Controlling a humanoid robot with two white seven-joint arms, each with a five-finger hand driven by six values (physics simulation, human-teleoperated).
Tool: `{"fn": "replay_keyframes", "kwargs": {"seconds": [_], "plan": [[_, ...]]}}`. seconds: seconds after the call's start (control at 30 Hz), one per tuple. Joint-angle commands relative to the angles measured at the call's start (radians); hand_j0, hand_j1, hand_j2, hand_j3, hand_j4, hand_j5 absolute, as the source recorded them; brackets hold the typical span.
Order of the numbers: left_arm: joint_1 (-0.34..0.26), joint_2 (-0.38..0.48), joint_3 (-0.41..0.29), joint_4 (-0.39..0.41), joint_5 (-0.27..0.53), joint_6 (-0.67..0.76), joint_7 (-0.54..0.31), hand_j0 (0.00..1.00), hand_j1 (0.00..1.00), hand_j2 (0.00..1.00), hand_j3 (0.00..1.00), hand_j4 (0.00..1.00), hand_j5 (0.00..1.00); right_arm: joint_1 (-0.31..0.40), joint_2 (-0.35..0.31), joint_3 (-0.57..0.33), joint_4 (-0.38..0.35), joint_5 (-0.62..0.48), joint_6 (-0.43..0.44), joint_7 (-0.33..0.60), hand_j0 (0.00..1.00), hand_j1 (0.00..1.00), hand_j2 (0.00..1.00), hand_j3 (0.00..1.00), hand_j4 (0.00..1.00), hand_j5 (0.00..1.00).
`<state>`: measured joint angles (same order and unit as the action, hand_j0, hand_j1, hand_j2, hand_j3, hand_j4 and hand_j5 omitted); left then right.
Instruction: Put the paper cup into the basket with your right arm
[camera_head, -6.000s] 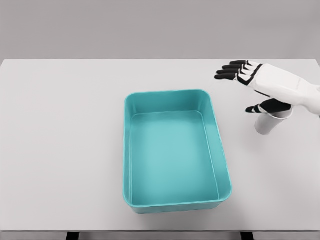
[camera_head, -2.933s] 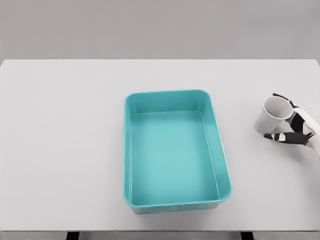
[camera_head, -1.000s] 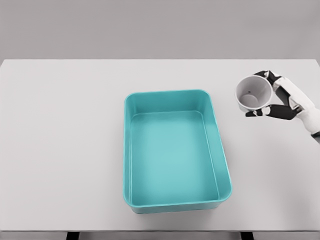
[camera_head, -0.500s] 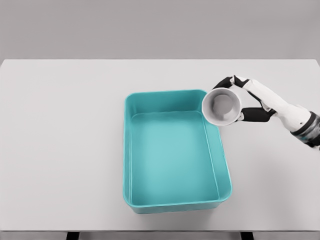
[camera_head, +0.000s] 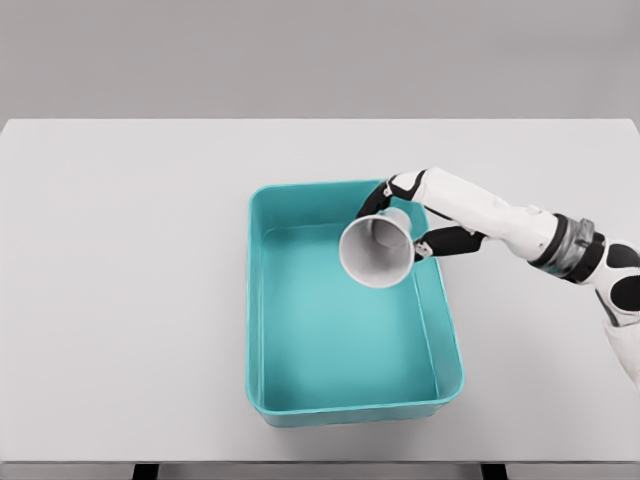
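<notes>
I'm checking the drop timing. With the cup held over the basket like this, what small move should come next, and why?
Probably lower the paper cup a little and then open the fingers. The right robot hand grips it tipped on its side, mouth toward the camera, over the upper right part of the teal basket, inside the rim. Released lower, it should be less likely to bounce out.

A single head view looks steeply down across the white table, taking in its whole width.

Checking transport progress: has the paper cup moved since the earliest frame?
Yes. The paper cup, held by the right hand, went leftward from the table's right side to over the basket.
</notes>
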<state>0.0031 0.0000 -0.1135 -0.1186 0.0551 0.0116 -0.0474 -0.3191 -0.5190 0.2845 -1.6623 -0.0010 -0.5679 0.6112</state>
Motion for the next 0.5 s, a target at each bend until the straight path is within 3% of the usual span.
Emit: {"fn": "replay_keyframes", "kwargs": {"seconds": [0.0,0.27,0.47], "plan": [[0.0,0.0,0.0,-0.001,0.0,0.001,0.0,1.0,1.0,1.0,1.0,1.0,1.0,0.0,0.001,0.03,-0.002,0.015,-0.006,0.0,0.43,0.43,0.43,0.43,0.43,0.43],[0.0,0.0,0.0,-0.001,0.0,0.001,0.0,1.0,1.0,1.0,1.0,1.0,1.0,-0.057,-0.003,0.14,0.001,0.095,-0.006,0.0,0.43,0.43,0.43,0.43,0.43,0.43],[0.0,0.0,0.0,-0.001,0.0,0.001,0.0,1.0,1.0,1.0,1.0,1.0,1.0,-0.057,-0.004,0.162,0.001,0.174,-0.006,0.0,0.45,0.45,0.45,0.45,0.45,0.45]]}}
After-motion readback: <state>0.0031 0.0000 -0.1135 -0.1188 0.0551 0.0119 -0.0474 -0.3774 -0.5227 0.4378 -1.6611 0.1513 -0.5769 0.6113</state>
